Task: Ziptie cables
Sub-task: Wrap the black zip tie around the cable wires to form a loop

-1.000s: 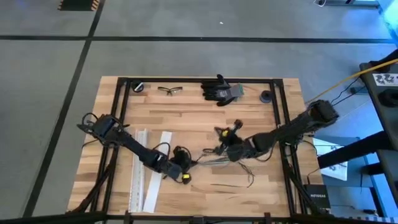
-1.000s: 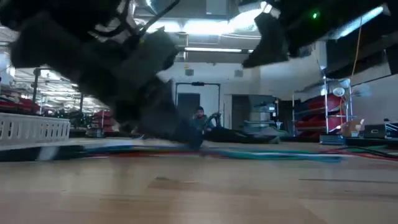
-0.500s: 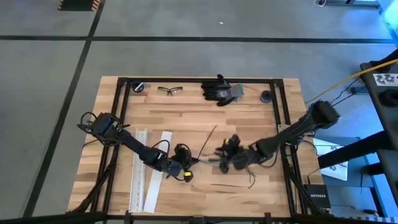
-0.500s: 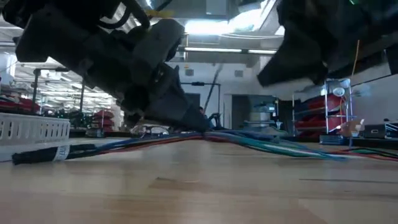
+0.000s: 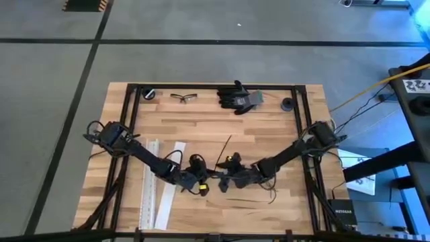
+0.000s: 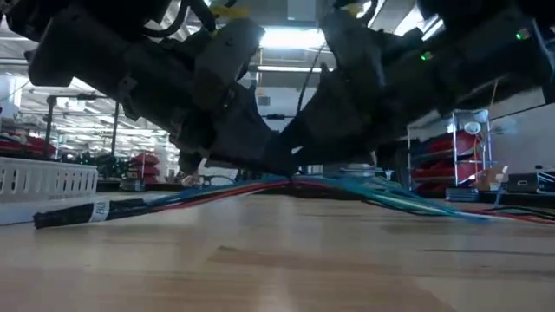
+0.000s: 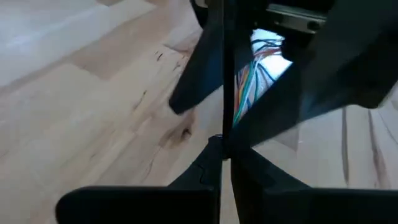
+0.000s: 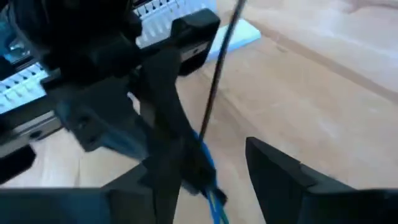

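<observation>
High view shows a wooden table (image 5: 269, 128) with two long white strips (image 5: 165, 207) lying on it. The left gripper (image 5: 202, 183) is just beside the white strips, on the side away from the table edge. The right gripper (image 5: 226, 180) is a little farther from the white strips and is tip to tip with the left one.

Low view shows the cables (image 6: 390, 198) raised off the wood in the middle, at the tips of both grippers. They are thin wires in red, blue, green and grey. They start near the white strips and run away from them, past the right gripper, where the ends spread out.

A thin black zip tie (image 5: 224, 149) sticks up from where the grippers meet and leans away from the white strips.

Left wrist view shows the left fingers (image 7: 199, 177) pressed together on the zip tie.

Right wrist view shows the right fingers (image 8: 283, 177) spread apart, with a blue wire from the cables in the gap, close to one finger.

Black gloves (image 5: 236, 98) and clear glasses (image 5: 183, 97) lie well apart from the white strips, at the far edge of the table.
</observation>
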Tool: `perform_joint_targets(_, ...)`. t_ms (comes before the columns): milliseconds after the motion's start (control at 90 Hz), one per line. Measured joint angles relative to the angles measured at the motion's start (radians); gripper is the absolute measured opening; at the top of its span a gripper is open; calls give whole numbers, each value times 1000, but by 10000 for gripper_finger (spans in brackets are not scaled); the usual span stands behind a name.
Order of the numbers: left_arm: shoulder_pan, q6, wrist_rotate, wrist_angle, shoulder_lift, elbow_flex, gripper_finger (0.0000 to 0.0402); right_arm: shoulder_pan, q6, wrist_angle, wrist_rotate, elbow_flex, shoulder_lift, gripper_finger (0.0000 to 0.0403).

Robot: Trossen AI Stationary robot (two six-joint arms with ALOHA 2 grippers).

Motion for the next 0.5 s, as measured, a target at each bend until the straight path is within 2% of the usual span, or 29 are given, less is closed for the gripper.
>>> perform_joint_targets(89,0,1,1,1,0,0,0,0,0,-3,4,2,2,156)
perform_joint_targets(167,1,1,0,0,0,0,0,2,0,-15,17,2,2,135)
perform_joint_targets(356,2,1,-3,7,0,0,0,4,-64,-17,24,4,1,18)
perform_joint_targets(500,3,-2,-13,11,0,0,0,4,-229,-55,90,26,1,2)
